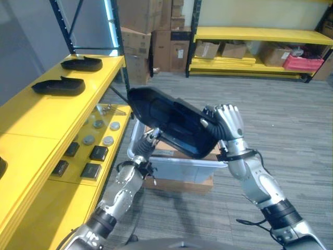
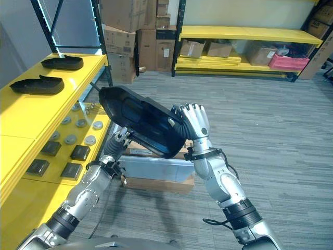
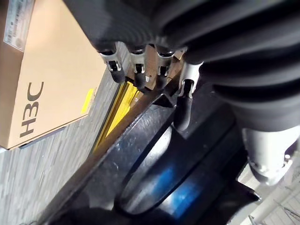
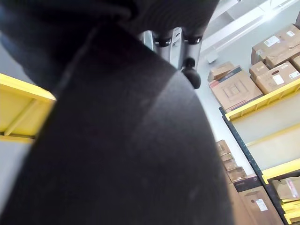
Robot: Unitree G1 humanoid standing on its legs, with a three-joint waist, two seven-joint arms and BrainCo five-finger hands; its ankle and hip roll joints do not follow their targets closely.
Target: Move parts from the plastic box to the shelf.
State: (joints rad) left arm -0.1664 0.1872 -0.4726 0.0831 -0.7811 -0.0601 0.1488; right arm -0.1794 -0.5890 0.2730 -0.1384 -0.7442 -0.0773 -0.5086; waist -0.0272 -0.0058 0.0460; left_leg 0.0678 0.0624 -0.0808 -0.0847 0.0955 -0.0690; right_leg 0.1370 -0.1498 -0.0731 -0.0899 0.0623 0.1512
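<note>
A large black moulded part [image 1: 169, 121] hangs tilted above the clear plastic box [image 1: 182, 167], its upper end towards the yellow shelf [image 1: 31, 117]. My right hand [image 1: 229, 122] is curled round the part's lower right end. From below, my left hand [image 1: 149, 139] is open at the part's underside rim; its fingers [image 3: 140, 70] lie behind the rim of the part [image 3: 178, 187] and the thumb [image 3: 184, 105] is spread wide on the near side. Two similar black parts [image 1: 81, 63] [image 1: 59, 85] lie on the shelf's top board.
The plastic box rests on a flat cardboard box [image 1: 179, 184] on the grey floor. Small dark and round pieces [image 1: 99, 152] lie on the shelf's lower board. Stacked cartons [image 1: 143, 31] and a yellow rack [image 1: 260, 36] with boxes stand at the back.
</note>
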